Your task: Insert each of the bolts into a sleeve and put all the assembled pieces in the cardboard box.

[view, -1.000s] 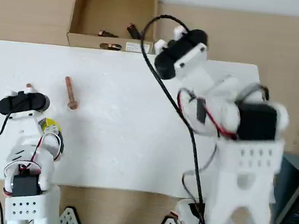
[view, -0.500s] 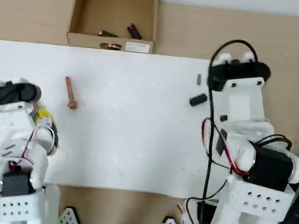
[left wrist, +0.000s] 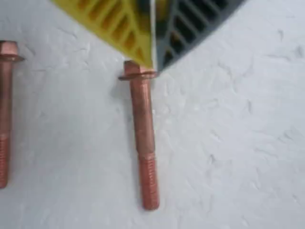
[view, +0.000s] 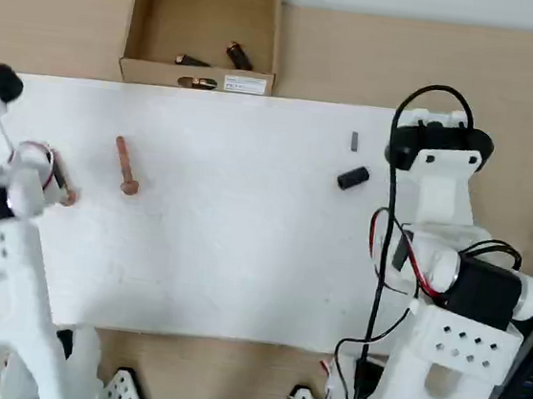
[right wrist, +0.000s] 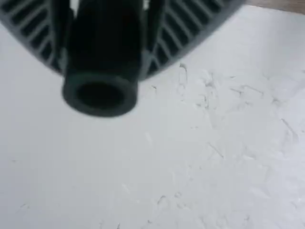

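Note:
In the left wrist view a copper bolt (left wrist: 143, 138) lies flat on the white mat. My left gripper (left wrist: 152, 59) is shut, its yellow and dark fingertips meeting right at the bolt's head. A second bolt (left wrist: 5, 114) lies parallel beside it; in the high view this is the bolt (view: 128, 166) right of the left arm. My right gripper (right wrist: 102, 71) is shut on a black sleeve (right wrist: 100, 90), whose open end faces the camera just above the mat. Another black sleeve (view: 353, 179) lies on the mat left of the right arm. The cardboard box (view: 133, 21) stands beyond the mat.
Dark assembled pieces (view: 236, 56) lie in the box. A small grey piece (view: 354, 142) lies on the mat near the loose sleeve. The white mat (view: 232, 244) covers the wooden table between the two arms.
The right arm has swung back from the box to the mat's right side. The left arm has shifted toward the mat's left edge, above the nearer bolt.

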